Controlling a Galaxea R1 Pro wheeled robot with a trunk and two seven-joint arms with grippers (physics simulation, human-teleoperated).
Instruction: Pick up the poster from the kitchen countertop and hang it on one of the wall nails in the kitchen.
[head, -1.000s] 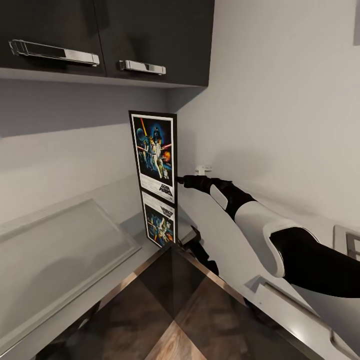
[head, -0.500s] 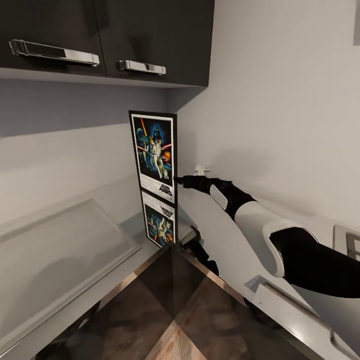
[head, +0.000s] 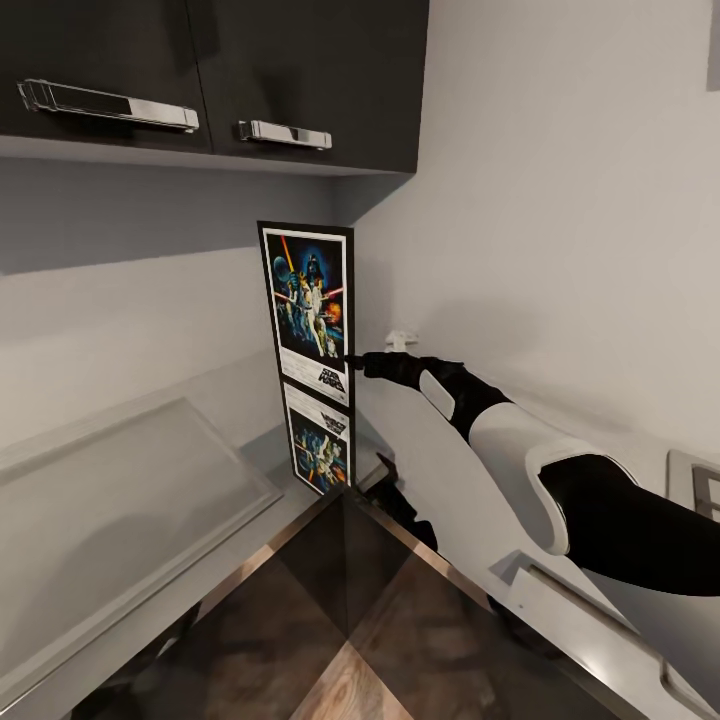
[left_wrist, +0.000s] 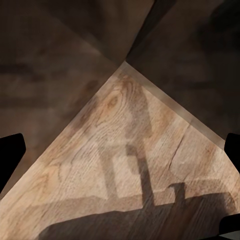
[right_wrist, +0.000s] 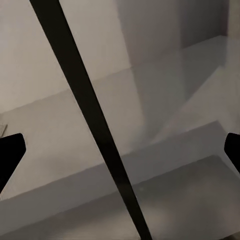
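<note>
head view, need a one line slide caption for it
Right pincer reaching to the edge of the upright poster standing in the corner of the glossy kitchen countertop, below dark wall cabinets.

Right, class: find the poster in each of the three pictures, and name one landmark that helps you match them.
Head view: the poster stands upright in the counter corner, the right gripper at its edge.
Left wrist view: wood floor; no poster.
Right wrist view: its black edge crosses diagonally.
Shared landmark: the pale countertop.

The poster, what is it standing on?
The poster stands upright on the glossy grey kitchen countertop, which mirrors it upside down. What is behind the poster is hidden.
</note>
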